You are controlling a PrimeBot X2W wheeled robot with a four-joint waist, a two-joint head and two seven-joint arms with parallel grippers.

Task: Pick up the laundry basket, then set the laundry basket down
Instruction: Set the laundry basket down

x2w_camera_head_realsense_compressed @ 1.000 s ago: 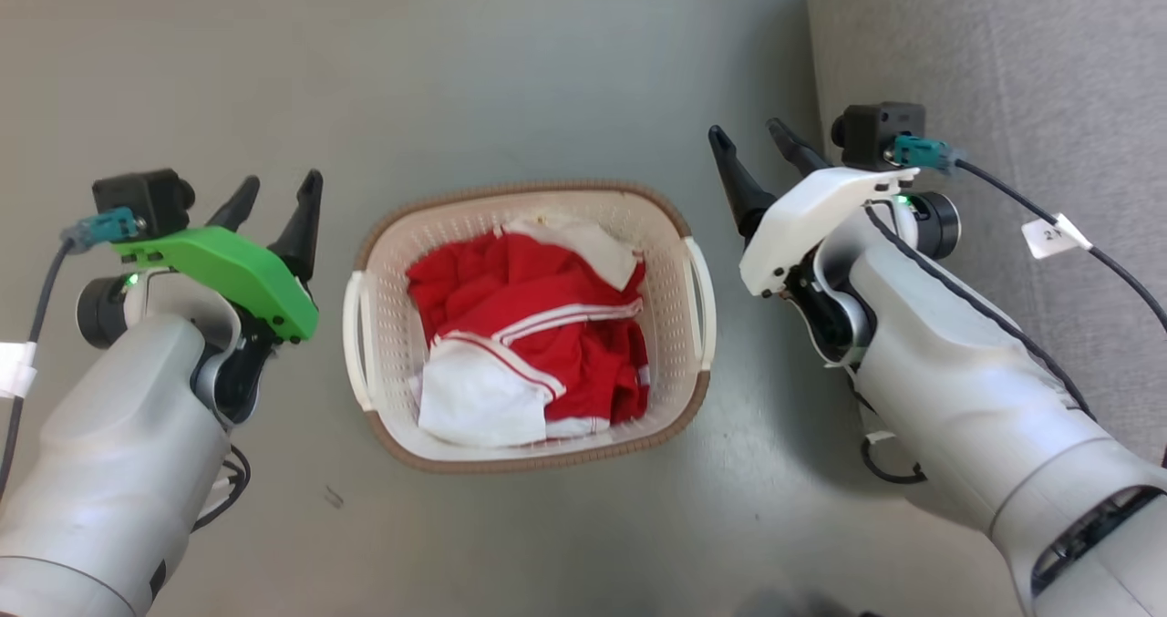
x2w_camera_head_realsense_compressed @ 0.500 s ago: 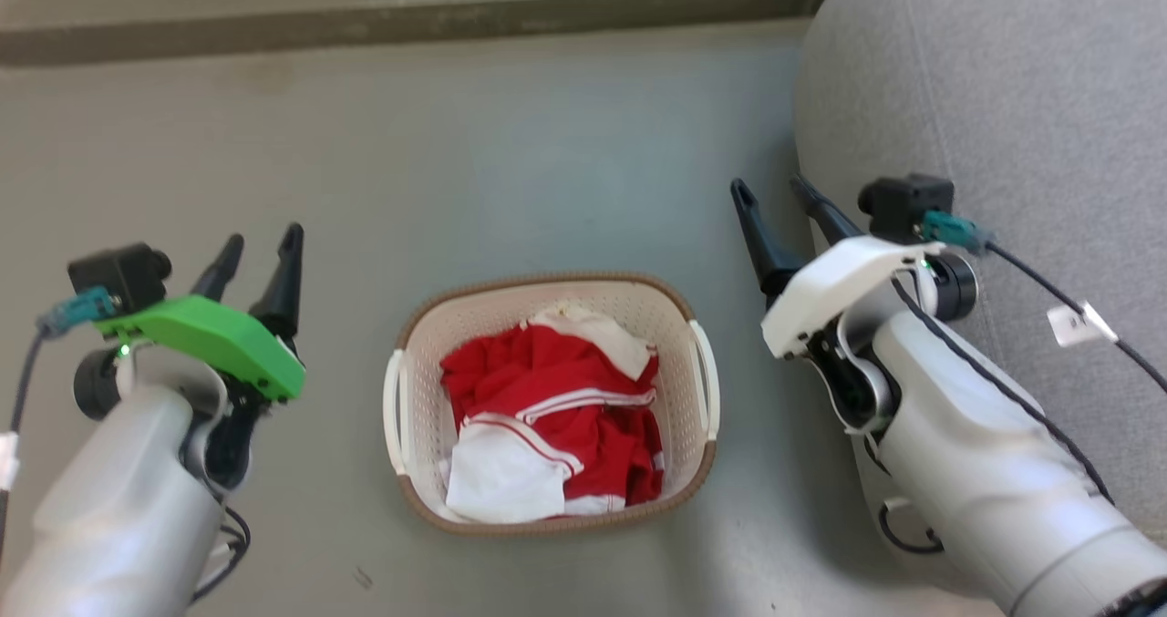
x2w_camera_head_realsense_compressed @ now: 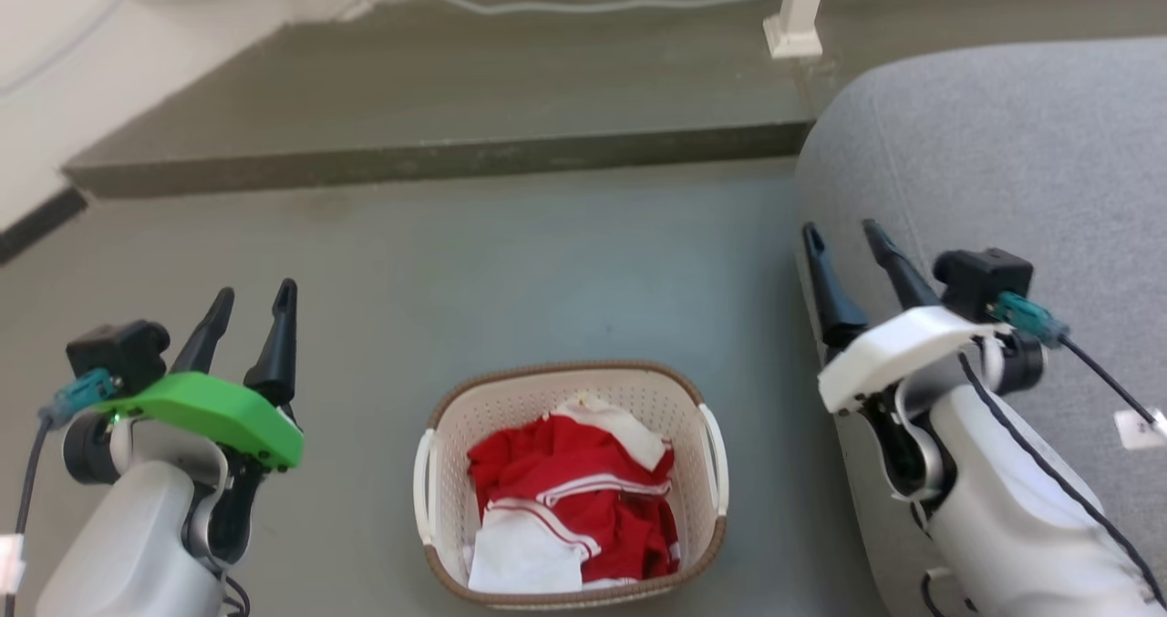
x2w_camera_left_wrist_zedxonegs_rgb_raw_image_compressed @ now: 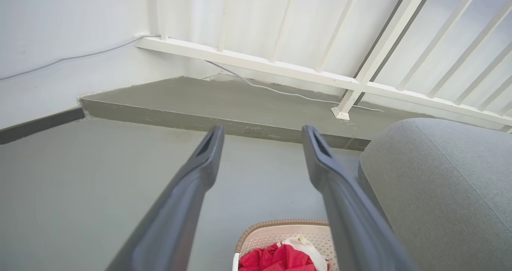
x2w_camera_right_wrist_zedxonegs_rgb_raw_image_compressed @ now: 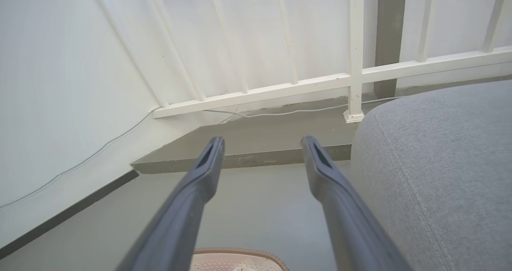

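The basket [x2w_camera_head_realsense_compressed: 444, 508] is seen standing on the floor [x2w_camera_head_realsense_compressed: 547, 262], between the two hands and lower than their fingertips; it is touched by neither. Red and white clothes [x2w_camera_head_realsense_compressed: 574, 498] are piled inside it.

The left hand [x2w_camera_head_realsense_compressed: 255, 291] is held above the floor, with the basket to its right and well apart from it. Its fingers [x2w_camera_left_wrist_zedxonegs_rgb_raw_image_compressed: 192, 191] are spread apart and nothing is held between them. In the left wrist view the basket's far rim is seen low between those fingers.

The right hand [x2w_camera_head_realsense_compressed: 840, 230] is held with the basket to its left, also well apart. Its fingers [x2w_camera_right_wrist_zedxonegs_rgb_raw_image_compressed: 336, 207] are likewise spread and empty. A grey sofa [x2w_camera_head_realsense_compressed: 1003, 143] lies just to this hand's right and behind it.

Ahead of both hands a raised step [x2w_camera_head_realsense_compressed: 438, 157] is seen, and beyond it a white railing [x2w_camera_right_wrist_zedxonegs_rgb_raw_image_compressed: 356, 63].
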